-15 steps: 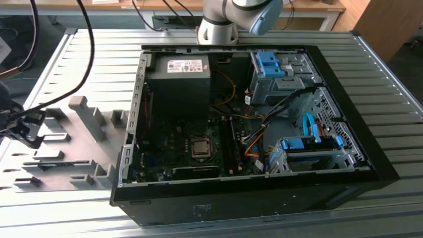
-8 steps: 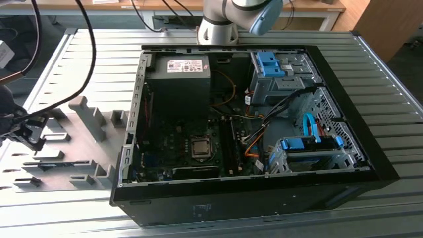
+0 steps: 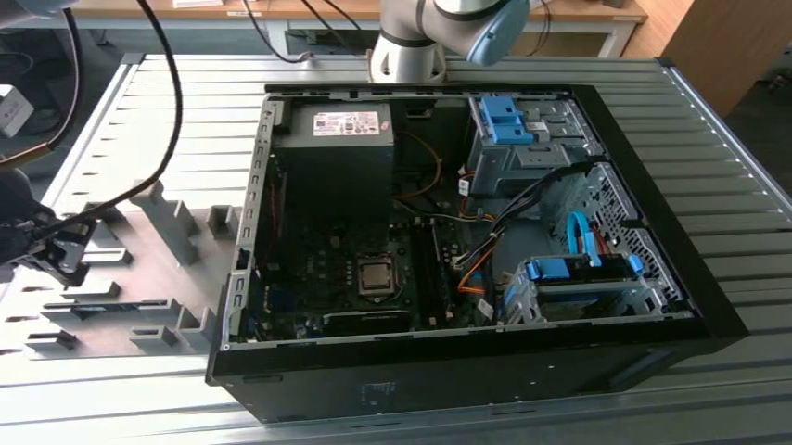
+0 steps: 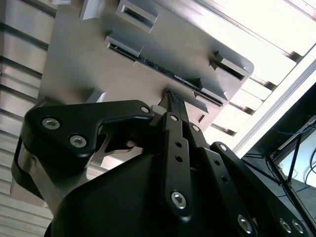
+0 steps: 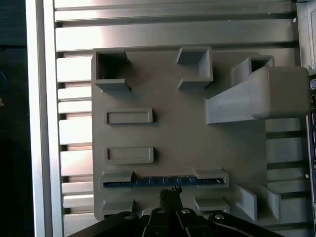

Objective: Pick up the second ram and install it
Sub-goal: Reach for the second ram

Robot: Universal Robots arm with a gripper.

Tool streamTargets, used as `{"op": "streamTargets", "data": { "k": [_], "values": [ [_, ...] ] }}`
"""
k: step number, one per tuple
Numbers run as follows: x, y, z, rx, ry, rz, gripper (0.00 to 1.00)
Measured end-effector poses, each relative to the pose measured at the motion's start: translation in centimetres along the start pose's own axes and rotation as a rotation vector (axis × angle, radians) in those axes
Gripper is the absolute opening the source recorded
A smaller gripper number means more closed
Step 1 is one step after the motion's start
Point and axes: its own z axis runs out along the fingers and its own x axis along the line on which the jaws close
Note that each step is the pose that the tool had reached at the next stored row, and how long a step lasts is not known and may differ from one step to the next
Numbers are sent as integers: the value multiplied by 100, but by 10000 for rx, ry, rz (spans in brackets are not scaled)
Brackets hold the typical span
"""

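Ribbed silver metal forms the tabletop (image 3: 693,102), and on it we see an open black computer case (image 3: 711,311) with its boards and cables showing. To the exterior view's left of the case lies a flat grey holder block (image 3: 155,255) with raised brackets and pockets. The black gripper (image 3: 56,248) hangs over the side of the block away from the case. In both wrist views the second ram (image 5: 148,182) (image 4: 153,66), a long thin dark memory stick, sits on edge in a slot between pairs of brackets near one edge of the block. We see the jaws together, holding nothing, their tip just beside the middle of the stick; whether it touches, we cannot tell.
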Motion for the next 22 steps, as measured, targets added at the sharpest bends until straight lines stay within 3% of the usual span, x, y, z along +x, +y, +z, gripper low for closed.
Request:
{"op": "streamTargets", "data": {
  "k": [22],
  "values": [
    [3,-27,179,22,-2,-1,11]
  ]
}}
